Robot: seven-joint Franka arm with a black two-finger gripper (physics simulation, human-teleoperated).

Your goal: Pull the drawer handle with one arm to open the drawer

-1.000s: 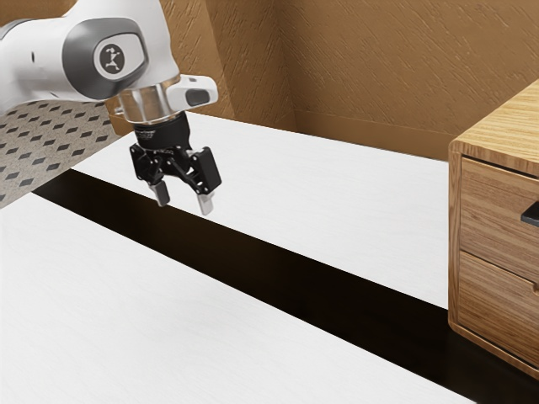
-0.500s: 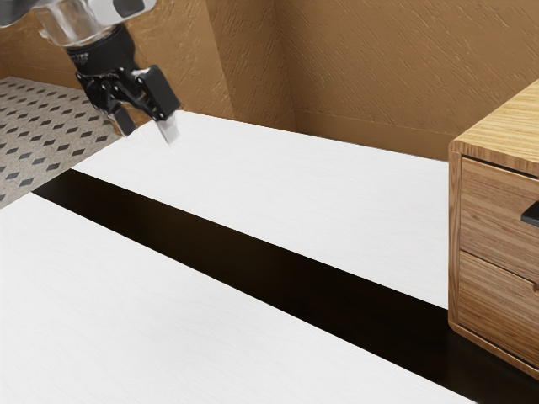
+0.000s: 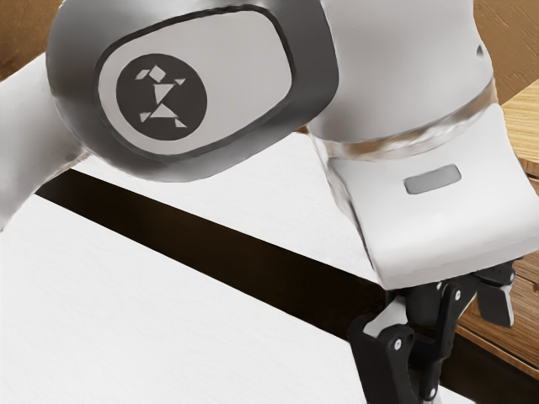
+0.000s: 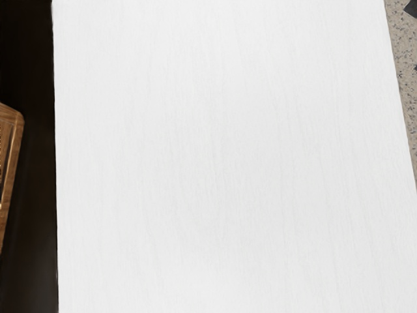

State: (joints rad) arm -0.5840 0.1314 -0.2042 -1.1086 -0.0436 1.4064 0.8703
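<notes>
Glossy wht plastic arm (image 3: 396, 126), matt blk tool (image 3: 459, 349), wood-grain cabinet (image 4: 10, 150), smooth matt tabletop (image 4: 221, 156).

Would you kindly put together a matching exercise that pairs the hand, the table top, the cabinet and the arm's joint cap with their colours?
Things:
1. hand
2. table top
3. cabinet
4. joint cap

Colours:
A. grey
B. light wood
C. black
D. white

Pairs: 1-C, 2-D, 3-B, 4-A
</notes>
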